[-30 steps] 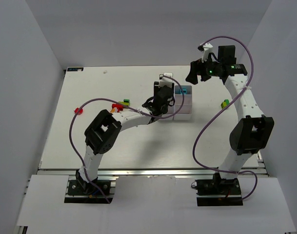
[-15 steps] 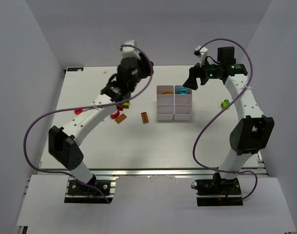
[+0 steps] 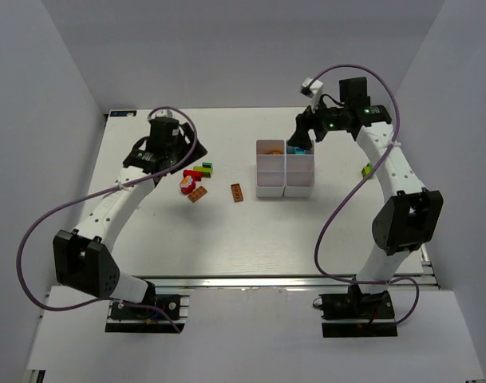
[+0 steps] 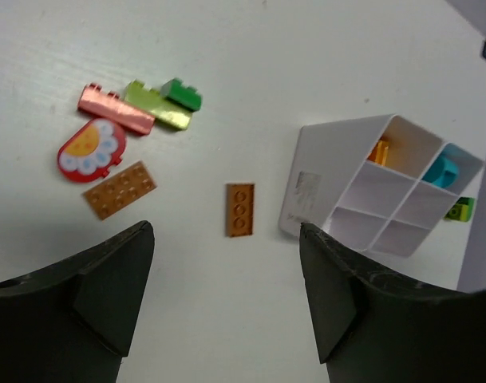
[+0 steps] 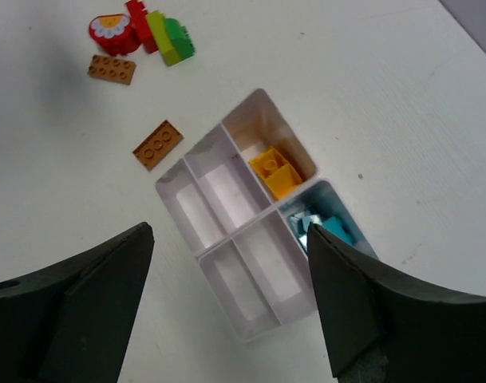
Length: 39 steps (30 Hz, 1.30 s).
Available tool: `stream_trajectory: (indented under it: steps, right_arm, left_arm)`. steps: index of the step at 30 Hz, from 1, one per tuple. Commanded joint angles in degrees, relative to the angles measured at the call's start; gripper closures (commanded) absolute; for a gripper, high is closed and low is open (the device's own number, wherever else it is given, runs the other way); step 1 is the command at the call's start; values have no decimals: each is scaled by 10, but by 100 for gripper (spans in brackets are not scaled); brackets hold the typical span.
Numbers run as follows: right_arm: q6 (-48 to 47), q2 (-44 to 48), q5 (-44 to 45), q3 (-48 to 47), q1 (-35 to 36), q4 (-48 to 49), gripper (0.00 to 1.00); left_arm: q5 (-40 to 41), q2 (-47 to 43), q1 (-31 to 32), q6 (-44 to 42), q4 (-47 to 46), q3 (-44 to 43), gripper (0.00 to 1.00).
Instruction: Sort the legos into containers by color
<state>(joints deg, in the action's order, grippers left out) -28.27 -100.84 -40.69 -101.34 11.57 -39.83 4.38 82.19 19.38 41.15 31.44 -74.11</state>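
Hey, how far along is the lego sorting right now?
Early. Done: an orange brick and teal pieces sit in two neighbouring compartments of the tray; four look empty. In hand: nothing, the left gripper and right gripper are open. Left: the nearer brown plate, the second brown plate, the red-green cluster, and the lone green brick.

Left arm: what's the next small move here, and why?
Probably lower the left pincer onto the brown plate. Its jaws are open and empty, that loose piece sits framed between them in the wrist view, and the tray beside it has empty compartments.
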Motion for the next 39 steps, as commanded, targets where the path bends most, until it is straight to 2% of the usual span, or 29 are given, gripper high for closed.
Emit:
stream_trajectory:
  steps: [1,5,6,9,13,16,18,20,24,28,35,39]
  right_arm:
    - [79,-3,17,-21,-53,44,20]
    - [126,-51,38,-110,-109,-13,38]
    - [133,-63,46,-157,-125,-32,44]
    - [111,-79,105,-184,-153,-95,47]
    - [74,-77,235,-157,-191,-141,37]
    - [77,-98,271,-188,-231,-186,31]
    - [81,-128,285,-212,-240,-245,27]
    - [77,-139,308,-214,-241,-265,26]
    - [90,-132,308,-179,-242,-229,24]
    - [172,-169,365,-190,-242,-206,25]
    - [153,-212,302,-207,-249,-177,20]
    - [142,-226,295,-210,-263,-178,11]
  left_arm:
    - [-17,-37,-2,19,41,29,16]
    - [-10,-50,-3,9,42,58,15]
    - [-10,-53,-3,6,38,62,13]
    - [-11,-61,-3,-9,28,84,9]
    - [-13,-71,-3,-33,17,100,5]
    - [-5,-95,-3,-42,-2,126,4]
    - [-13,-109,-3,-42,-14,143,4]
    - [-24,-115,-3,-37,-19,151,4]
    - [-29,-109,-3,-28,-32,157,4]
    - [-28,-75,-3,0,-9,109,4]
    - [-11,-40,-3,15,-21,77,4]
    - [1,-32,-3,18,-21,63,4]
